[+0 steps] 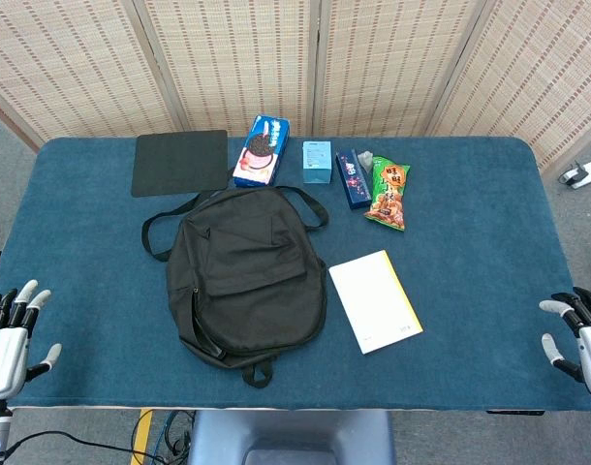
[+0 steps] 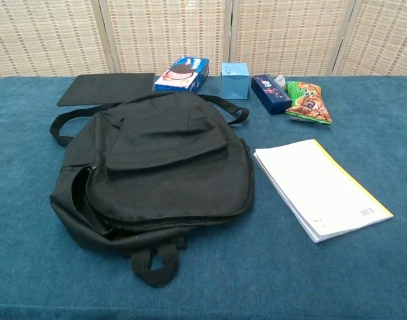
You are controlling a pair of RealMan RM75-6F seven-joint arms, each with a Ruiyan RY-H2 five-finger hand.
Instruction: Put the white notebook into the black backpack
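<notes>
The white notebook (image 1: 375, 300) (image 2: 318, 188) lies flat on the blue table, with a yellow strip along its right edge. Just to its left lies the black backpack (image 1: 245, 274) (image 2: 160, 167), flat on its back, its straps spread toward the far side and its zipper gaping along the left side. My left hand (image 1: 10, 334) hovers at the table's near left corner, fingers spread, holding nothing. At the near right edge my right hand (image 1: 578, 334) also has its fingers apart and is empty. Neither hand shows in the chest view.
Along the far side lie a black mat (image 1: 180, 162), a cookie box (image 1: 262, 150), a light blue box (image 1: 317, 162), a dark blue packet (image 1: 351, 178) and a green snack bag (image 1: 388, 194). Woven screens stand behind the table (image 1: 489, 232).
</notes>
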